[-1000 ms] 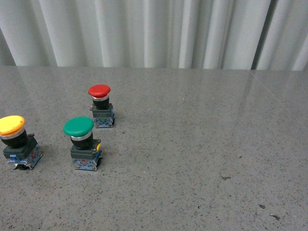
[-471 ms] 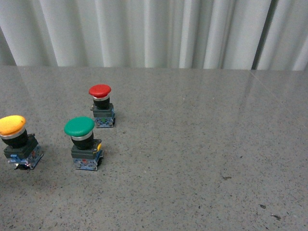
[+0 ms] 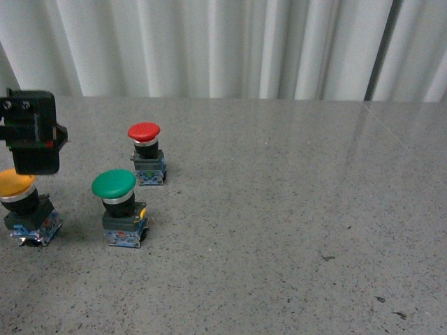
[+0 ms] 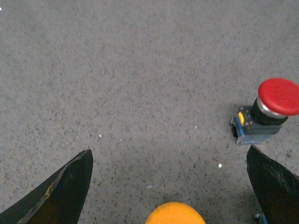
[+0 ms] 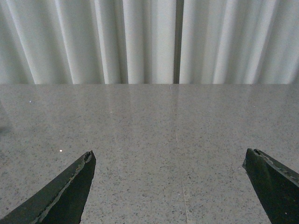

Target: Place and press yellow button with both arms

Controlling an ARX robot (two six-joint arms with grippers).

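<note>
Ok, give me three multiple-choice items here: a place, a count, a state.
1. Which mushroom-capped push-button does the black left gripper hang over? A red button B green button C yellow button
2. How many buttons stand on the grey speckled table? A two B three C four
3. Left gripper: A open, empty B shut on a button C unseen
Key: 1 C, its cap shows between the fingers; 2 B, yellow, green button and red button; 3 A, fingers wide apart, gripping nothing.

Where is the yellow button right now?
The yellow button sits far left in the front view, left of the green button, with the left arm just above it.
</note>
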